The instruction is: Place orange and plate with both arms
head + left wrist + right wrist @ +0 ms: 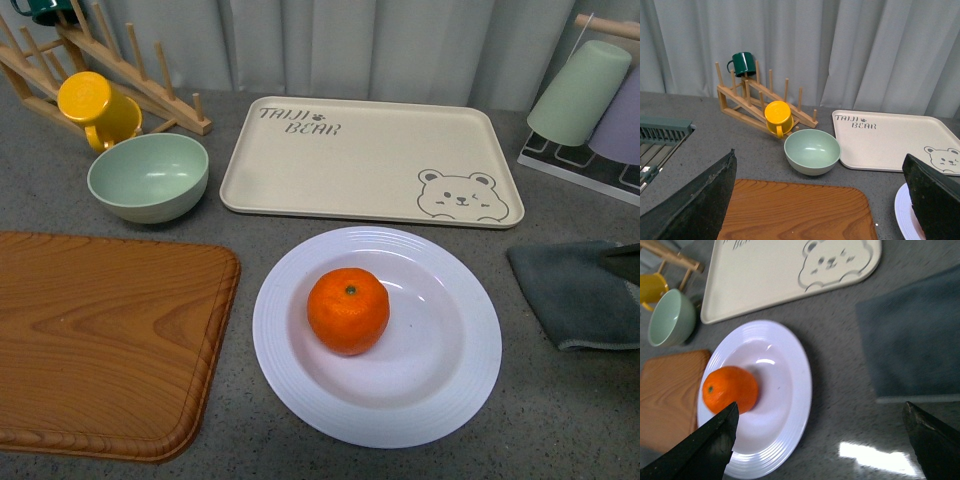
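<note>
The orange (348,311) lies in the white ribbed plate (470,370), left of its middle, on the grey table in the front view. In the right wrist view my right gripper (820,403) is open above the table beside the plate (795,390). One of its fingers (710,445) overlaps the edge of the orange (730,389) without gripping it. My left gripper (819,153) is open and empty above the wooden board (795,210). Only a sliver of the plate (902,210) shows by its far finger (935,195).
A wooden board (100,340) lies left of the plate. Behind it are a pale green bowl (148,175), a yellow mug (95,105) and a wooden rack (150,85). The beige bear tray (370,160) sits behind the plate. A grey cloth (580,290) and racked cups (580,90) are at the right.
</note>
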You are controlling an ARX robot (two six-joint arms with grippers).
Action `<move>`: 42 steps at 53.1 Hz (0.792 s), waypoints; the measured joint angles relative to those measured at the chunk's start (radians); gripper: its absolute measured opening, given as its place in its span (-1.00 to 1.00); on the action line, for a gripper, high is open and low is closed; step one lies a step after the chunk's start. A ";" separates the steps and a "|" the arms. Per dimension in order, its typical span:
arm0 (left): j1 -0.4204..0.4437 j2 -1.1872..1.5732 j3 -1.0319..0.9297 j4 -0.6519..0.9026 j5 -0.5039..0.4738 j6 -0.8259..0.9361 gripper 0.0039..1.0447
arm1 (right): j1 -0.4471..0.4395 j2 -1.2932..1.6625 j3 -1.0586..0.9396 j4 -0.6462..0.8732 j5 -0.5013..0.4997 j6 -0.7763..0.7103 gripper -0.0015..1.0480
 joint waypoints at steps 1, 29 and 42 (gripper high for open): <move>0.000 0.000 0.000 0.000 0.000 0.000 0.88 | 0.005 0.024 0.009 0.006 -0.015 0.010 0.83; 0.000 0.000 0.000 0.000 0.000 0.000 0.88 | 0.106 0.448 0.233 0.068 -0.152 0.154 0.83; 0.000 0.000 0.000 0.000 0.000 0.000 0.88 | 0.146 0.527 0.284 0.138 -0.153 0.224 0.83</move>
